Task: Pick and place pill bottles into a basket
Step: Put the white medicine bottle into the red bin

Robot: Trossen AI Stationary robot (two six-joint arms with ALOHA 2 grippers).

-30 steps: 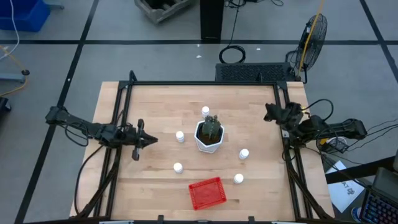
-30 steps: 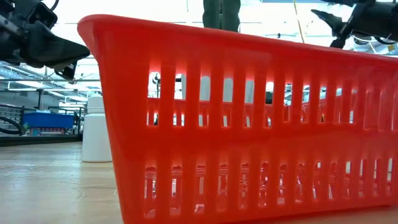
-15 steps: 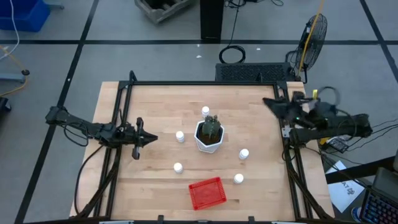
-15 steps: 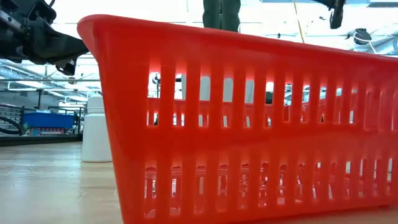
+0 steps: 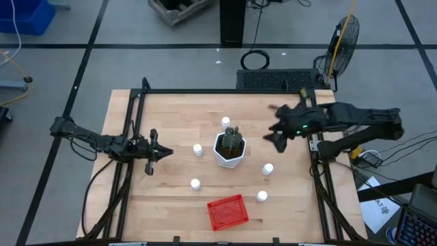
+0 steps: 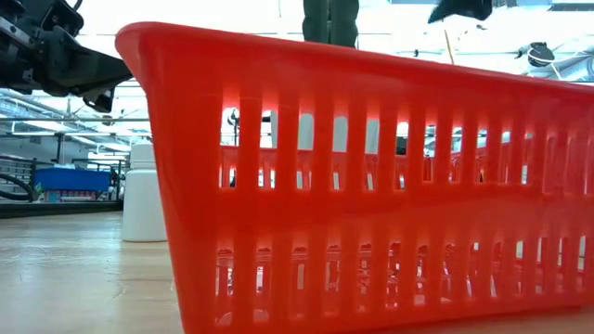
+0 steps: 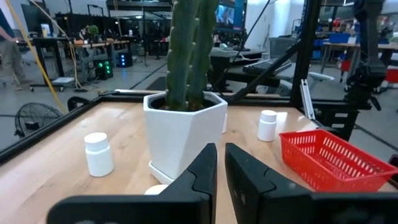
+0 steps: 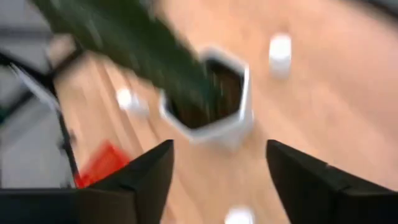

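We have placed nothing yet: the basket [image 5: 226, 212] sits empty below the white pot [image 5: 230, 152], five pill bottles [image 5: 268, 168] stand around that pot, our right gripper [image 5: 276, 130] hangs wide open beside it, and our left gripper [image 5: 161, 154] waits nearly closed.

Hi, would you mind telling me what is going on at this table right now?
The right gripper, fingers open and empty, is out over the table between the white pot and the table's right side rail. The left gripper waits near the table's left side. Five pill bottles stand on the wood; the red basket holds none.
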